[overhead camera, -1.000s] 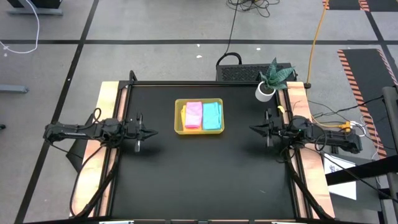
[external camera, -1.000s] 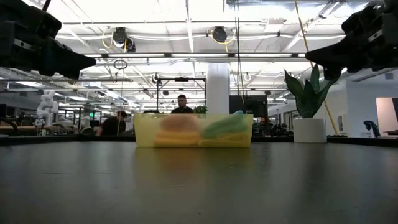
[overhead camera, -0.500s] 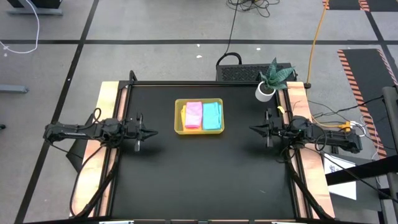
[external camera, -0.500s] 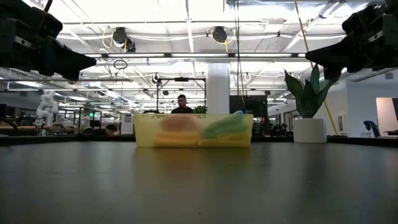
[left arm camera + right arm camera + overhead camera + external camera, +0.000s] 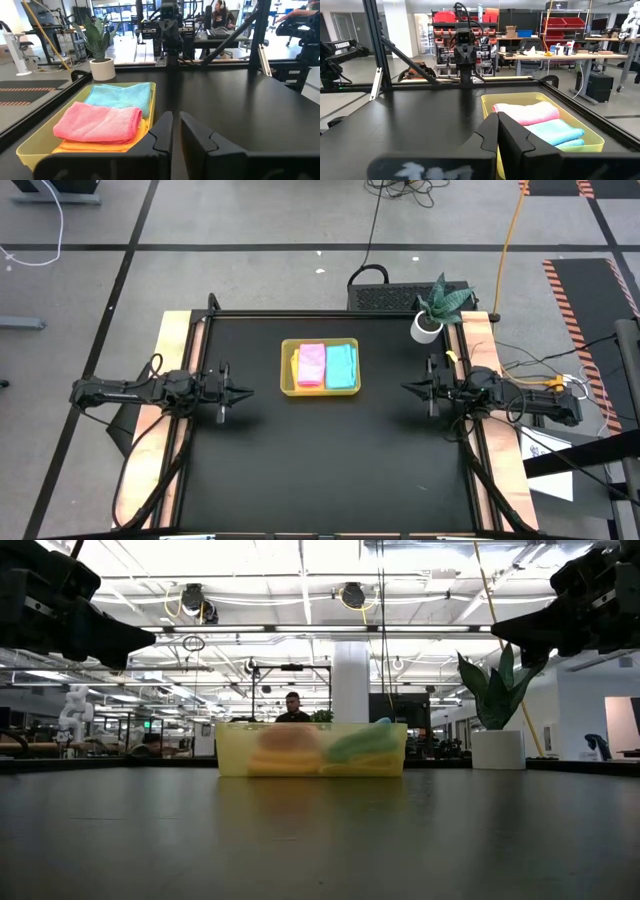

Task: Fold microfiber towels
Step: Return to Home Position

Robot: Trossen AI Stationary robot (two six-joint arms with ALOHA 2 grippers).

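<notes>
Three folded towels in yellow tray (image 5: pixel 283 370): pink towel (image 5: pixel 312 365), blue towel (image 5: pixel 342 366), orange towel (image 5: pixel 95 146) beneath pink. No motion since a second ago; left gripper (image 5: pixel 245 392) at tray's 9 o'clock, right gripper (image 5: pixel 405 388) at 3, both pressed together, empty. Folding looks done.

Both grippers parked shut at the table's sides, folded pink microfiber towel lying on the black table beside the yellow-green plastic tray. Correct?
Not quite: the folded pink microfiber towel lies inside the shallow yellow-green plastic tray, as the high view shows. The rest holds.
</notes>
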